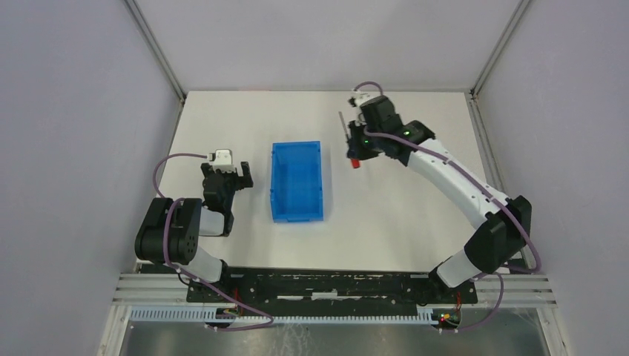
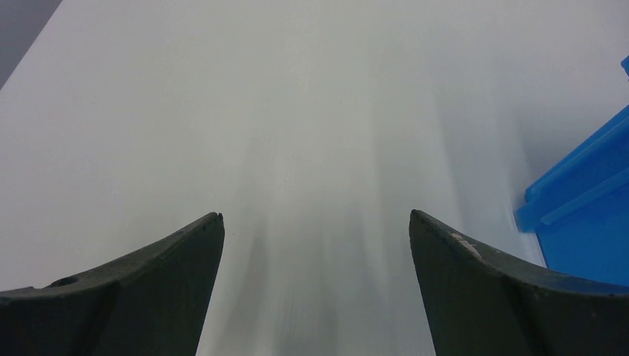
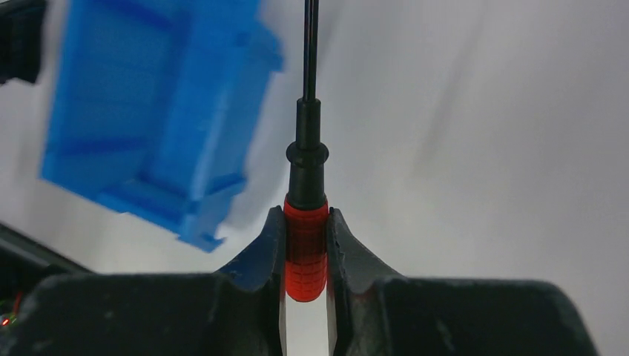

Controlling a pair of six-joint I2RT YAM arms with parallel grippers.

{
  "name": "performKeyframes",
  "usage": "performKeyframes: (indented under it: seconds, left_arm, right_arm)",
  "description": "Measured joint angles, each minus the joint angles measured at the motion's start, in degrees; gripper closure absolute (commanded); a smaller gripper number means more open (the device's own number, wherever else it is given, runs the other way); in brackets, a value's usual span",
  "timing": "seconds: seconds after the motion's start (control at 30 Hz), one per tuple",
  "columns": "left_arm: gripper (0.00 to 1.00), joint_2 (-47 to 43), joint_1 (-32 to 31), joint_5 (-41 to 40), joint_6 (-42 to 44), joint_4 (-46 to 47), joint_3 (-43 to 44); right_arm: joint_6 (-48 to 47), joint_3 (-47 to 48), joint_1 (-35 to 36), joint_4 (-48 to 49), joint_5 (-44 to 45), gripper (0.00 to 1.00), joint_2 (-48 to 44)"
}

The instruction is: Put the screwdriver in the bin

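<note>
Red handle of the screwdriver [image 3: 305, 256] is clamped in my right gripper [image 3: 305, 216], with the black shaft pointing out ahead. It's held above the white table [image 1: 400, 215], right of the blue bin [image 1: 276, 185] and not over it. Left gripper [image 2: 315, 222] stands wide, holding nothing, left of the bin. Pale grey walls [image 1: 74, 111] surround the table.

screwdriver [image 3: 305, 248] — red handle, black shaft | bin [image 1: 297, 185] — bright blue | table [image 1: 400, 222] white
</note>
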Motion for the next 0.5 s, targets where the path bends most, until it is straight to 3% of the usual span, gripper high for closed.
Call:
performKeyframes:
  seconds: [0.2, 0.5]
  left_arm:
    - [0.0, 0.0, 0.0, 0.0, 0.0, 0.0, 0.0]
    - [0.0, 0.0, 0.0, 0.0, 0.0, 0.0, 0.0]
  right_arm:
    - [6.6, 4.92, 19.63, 10.12, 0.09, 1.0, 7.54]
    - [9.27, 9.75, 25.66, 13.14, 3.41, 1.0, 22.64]
